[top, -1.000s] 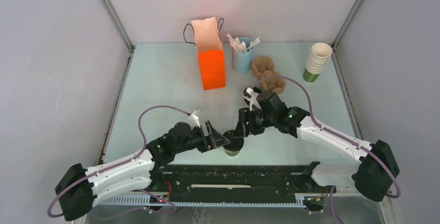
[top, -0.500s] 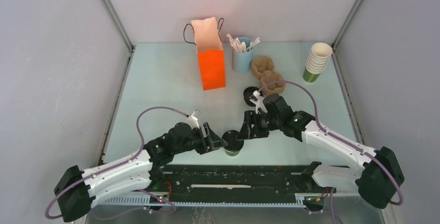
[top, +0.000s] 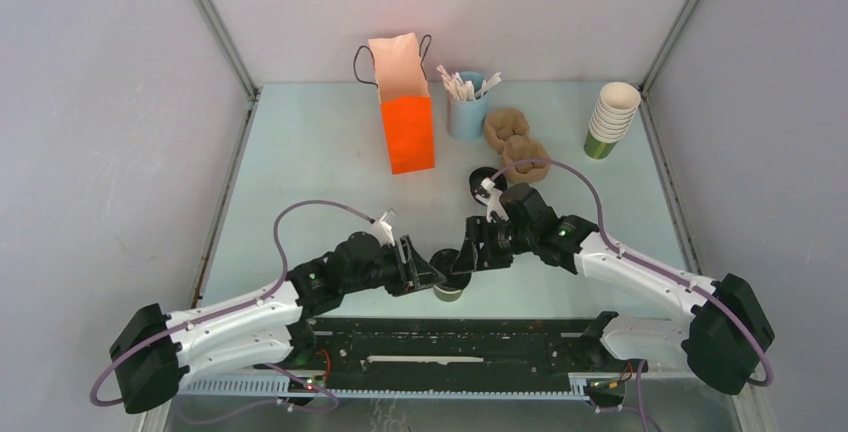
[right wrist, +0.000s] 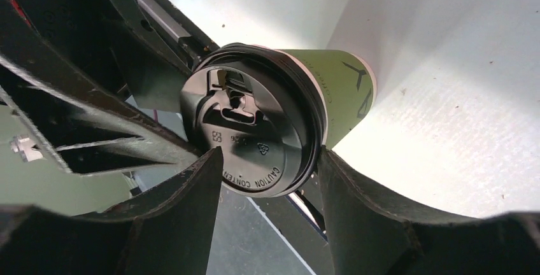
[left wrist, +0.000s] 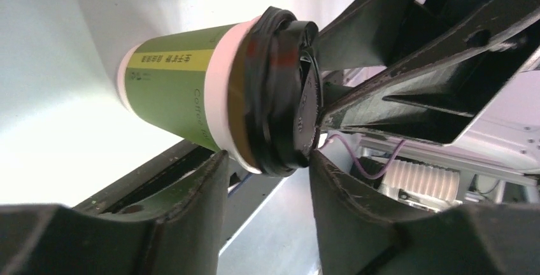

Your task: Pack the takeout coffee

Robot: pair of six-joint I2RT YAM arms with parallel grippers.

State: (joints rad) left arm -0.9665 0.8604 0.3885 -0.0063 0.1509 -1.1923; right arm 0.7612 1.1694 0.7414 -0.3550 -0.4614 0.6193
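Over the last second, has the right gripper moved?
Yes. The right gripper has shifted toward the table's near edge, away from the orange bag, and now straddles the takeout coffee.

Left claw, right claw tip-to-tip

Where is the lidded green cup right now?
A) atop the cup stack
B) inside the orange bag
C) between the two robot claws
C: the takeout coffee sits near the front edge of the table, flanked by the left gripper and the right gripper.
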